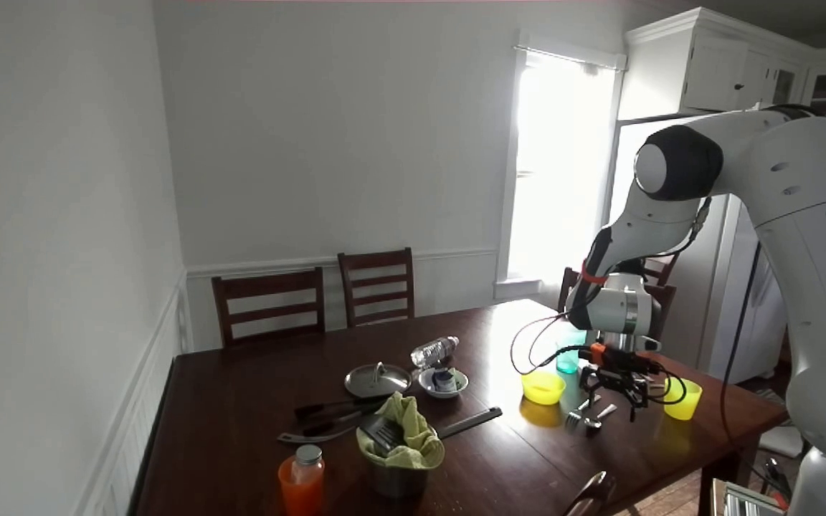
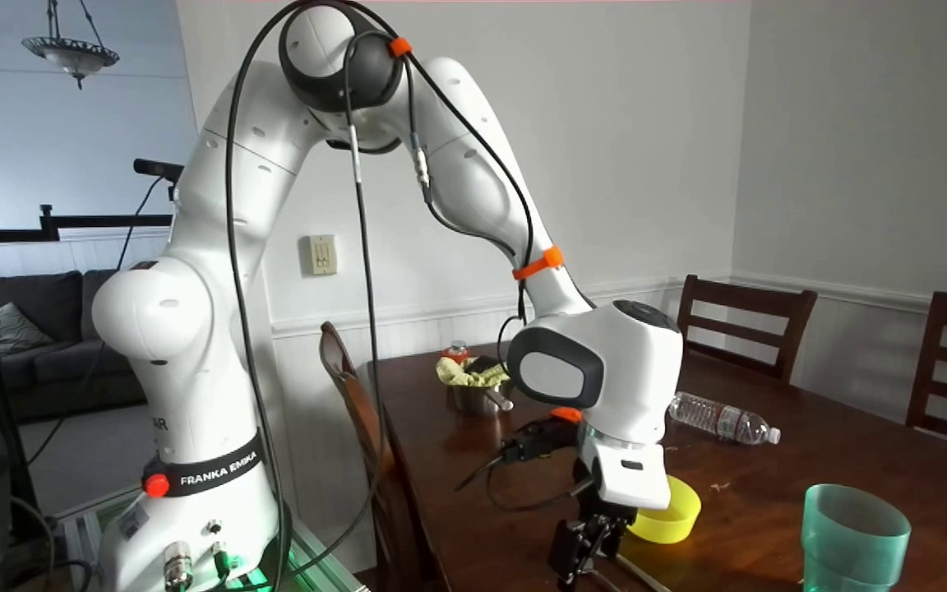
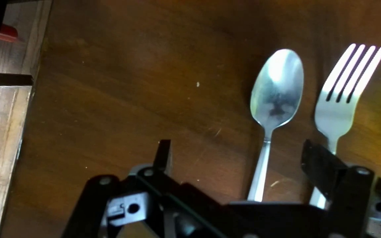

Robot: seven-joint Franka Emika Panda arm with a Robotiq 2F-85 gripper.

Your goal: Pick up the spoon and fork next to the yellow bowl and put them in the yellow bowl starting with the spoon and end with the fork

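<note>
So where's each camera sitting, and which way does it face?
In an exterior view: raised, facing across the table at the wall and window; arm shows.
In an exterior view: near the green cup, facing the pot; arm and base show.
Wrist view: on the arm, facing down at the spoon and fork; open gripper shows.
Both exterior views share the arm, yellow bowl, pot and water bottle.

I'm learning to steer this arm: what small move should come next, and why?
I'd probably lower the open gripper slightly over the spoon, slowly. The spoon comes first, and in the wrist view its handle shows between the fingers, which hold nothing. One finger hides part of the fork there, so care seems wise.
</note>
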